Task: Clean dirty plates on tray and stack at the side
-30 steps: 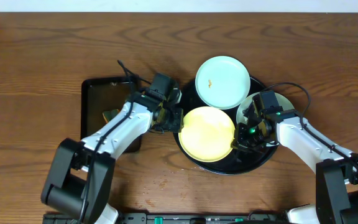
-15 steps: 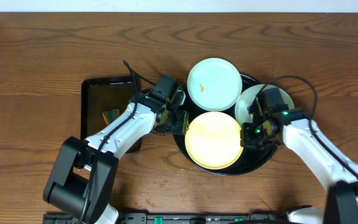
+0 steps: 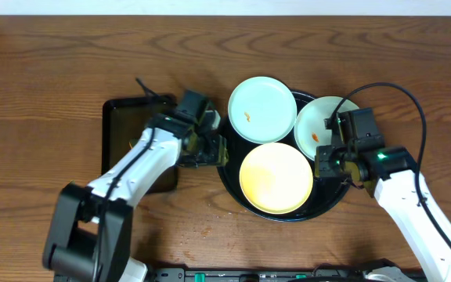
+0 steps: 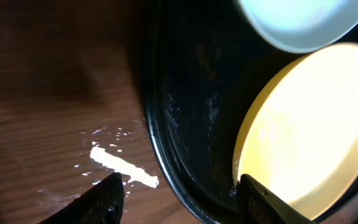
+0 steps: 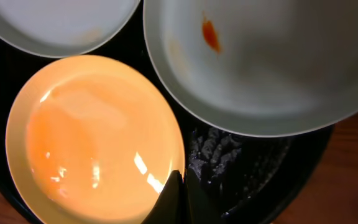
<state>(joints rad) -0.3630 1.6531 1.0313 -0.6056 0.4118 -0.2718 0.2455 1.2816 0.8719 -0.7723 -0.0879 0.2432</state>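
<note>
The round black tray (image 3: 323,202) holds three plates. A mint plate (image 3: 261,110) with a small orange smear lies at its back left. A second mint plate (image 3: 319,121) with an orange smear lies at the back right and also shows in the right wrist view (image 5: 266,68). The yellow plate (image 3: 276,178) lies at the front. My right gripper (image 3: 323,162) is shut in the air near the yellow plate's right rim (image 5: 98,137), its fingers (image 5: 180,190) pinched together. My left gripper (image 3: 214,153) is open, its fingers (image 4: 182,190) astride the tray's left rim (image 4: 185,106).
A smaller rectangular black tray (image 3: 120,125) lies left of the round tray, partly under my left arm. A white smear (image 4: 123,171) is on the wood next to the tray's rim. Crumbs (image 5: 219,149) lie on the tray floor by the yellow plate.
The yellow plate has slid right and forward. The back mint plate has shifted left. The right mint plate is now more exposed. My left gripper moved slightly back-left.
</note>
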